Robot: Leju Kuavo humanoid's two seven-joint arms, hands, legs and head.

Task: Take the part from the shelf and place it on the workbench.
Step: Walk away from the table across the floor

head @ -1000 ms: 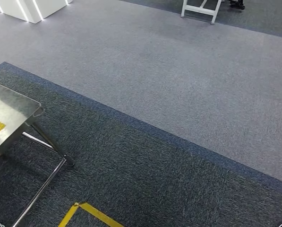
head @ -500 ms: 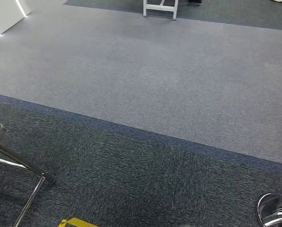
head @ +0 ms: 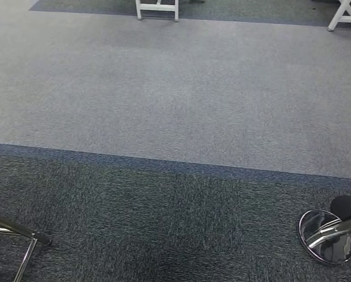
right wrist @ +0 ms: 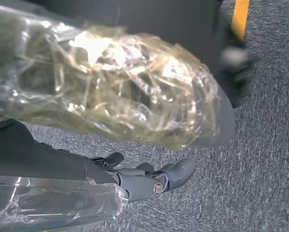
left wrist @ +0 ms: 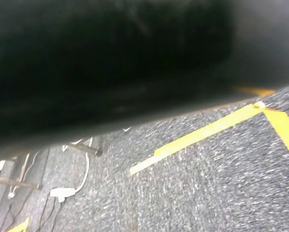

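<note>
Right hand (right wrist: 110,174) beside a crinkled plastic bundle (right wrist: 117,92); we cannot tell whether it grips it.

Right wrist view: we see the dark fingers (right wrist: 179,171) stretched out over dark carpet (right wrist: 266,159), with the clear bundle lying alongside them, blurred and close to the lens; whether this is the part we cannot tell. Yellow tape (right wrist: 240,17) lies on the carpet beyond. Left wrist view: a dark blur covers much of the frame, so we cannot tell the left hand's state; a white power strip (left wrist: 62,192) lies on the floor near a chrome leg (left wrist: 82,149). Head view: we see a chrome disc base (head: 326,236) and white frame legs (head: 157,9) far off.
</note>
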